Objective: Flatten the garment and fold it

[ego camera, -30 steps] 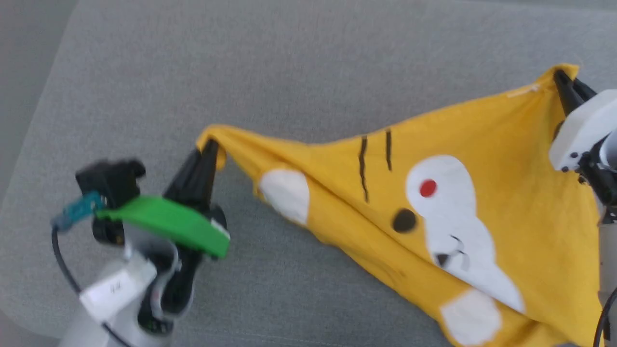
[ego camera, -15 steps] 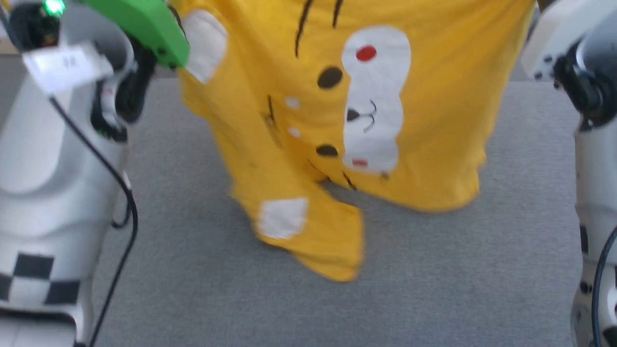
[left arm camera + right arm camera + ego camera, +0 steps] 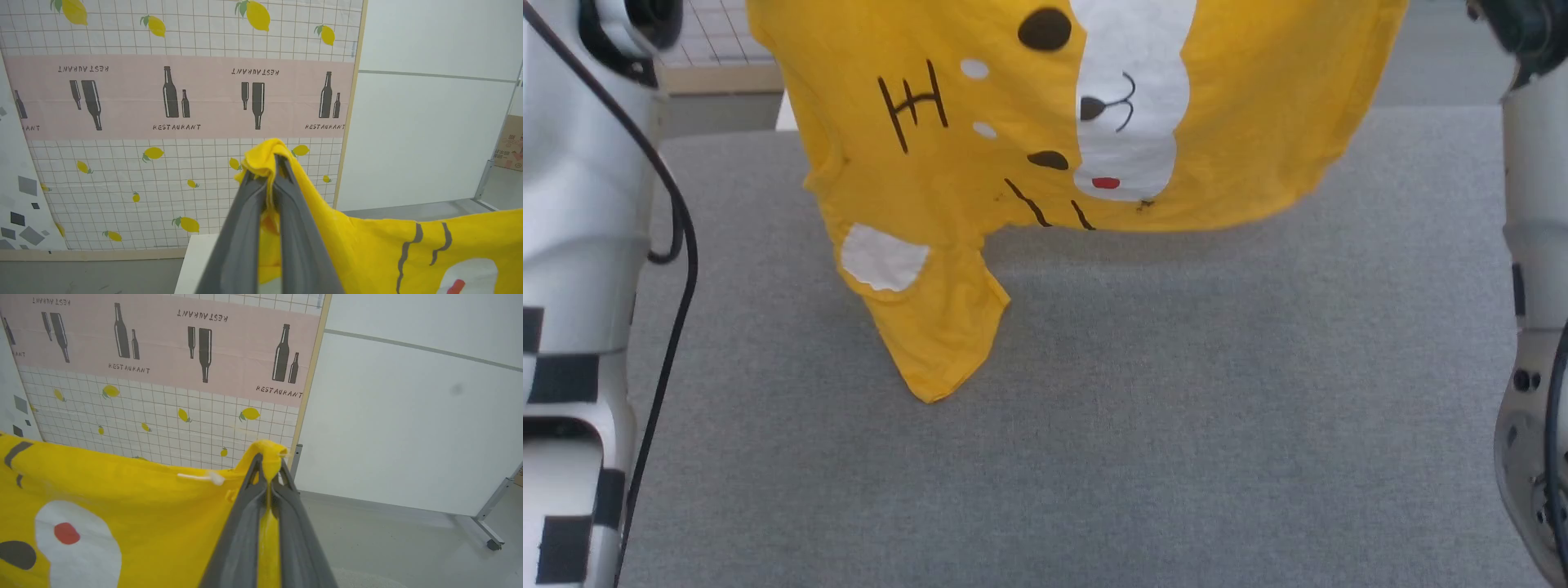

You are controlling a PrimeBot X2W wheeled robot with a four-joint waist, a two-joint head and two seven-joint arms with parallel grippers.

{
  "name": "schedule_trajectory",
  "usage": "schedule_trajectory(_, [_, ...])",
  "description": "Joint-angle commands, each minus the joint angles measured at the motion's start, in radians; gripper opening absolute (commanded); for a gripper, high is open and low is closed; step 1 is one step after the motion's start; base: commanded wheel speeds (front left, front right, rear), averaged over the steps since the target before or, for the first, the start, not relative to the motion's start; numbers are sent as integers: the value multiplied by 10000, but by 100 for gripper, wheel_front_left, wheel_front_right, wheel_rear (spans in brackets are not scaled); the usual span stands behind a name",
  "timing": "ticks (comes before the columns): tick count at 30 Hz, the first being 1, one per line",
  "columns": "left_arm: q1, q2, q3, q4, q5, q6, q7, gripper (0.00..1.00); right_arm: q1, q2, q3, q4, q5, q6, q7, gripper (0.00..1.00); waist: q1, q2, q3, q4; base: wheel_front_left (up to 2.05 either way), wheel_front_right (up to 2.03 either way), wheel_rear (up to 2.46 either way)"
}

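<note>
The garment, a mustard-yellow t-shirt with a white animal-face print and black marks, hangs in the air above the grey table, stretched between both arms. One sleeve with a white patch dangles lowest at the left. In the left wrist view my left gripper is shut on a bunched yellow corner of the garment. My right gripper is likewise shut on the garment's other corner in the right wrist view. In the head view the pale forearms rise at both edges.
The grey felt-covered table spreads below the hanging cloth. Behind stand a lemon-and-bottle patterned panel and a white wall. A black cable runs down the left arm.
Both arms have lifted the garment off the table until it hangs free, now higher than half a second ago. The head camera has tilted, and the grippers have left its picture.
</note>
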Motion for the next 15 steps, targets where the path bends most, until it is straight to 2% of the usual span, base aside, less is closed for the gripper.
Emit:
schedule_trajectory(1, [-355,-59,6,50,42,95,64,0,-333,60,-129,177,-114,-15,16,0,0,-1,544,-121,0,0,0])
schedule_trajectory(8, [-1764,-601,203,218,68,556,-297,0,-1664,451,-673,772,-572,-15,-60,0,0,-1,2183,-404,0,0,0])
schedule_trajectory(15, [-3394,-911,457,301,410,852,-1689,0,-3170,655,-1079,1342,-1351,-15,-953,0,0,-1,3632,-601,0,0,0])
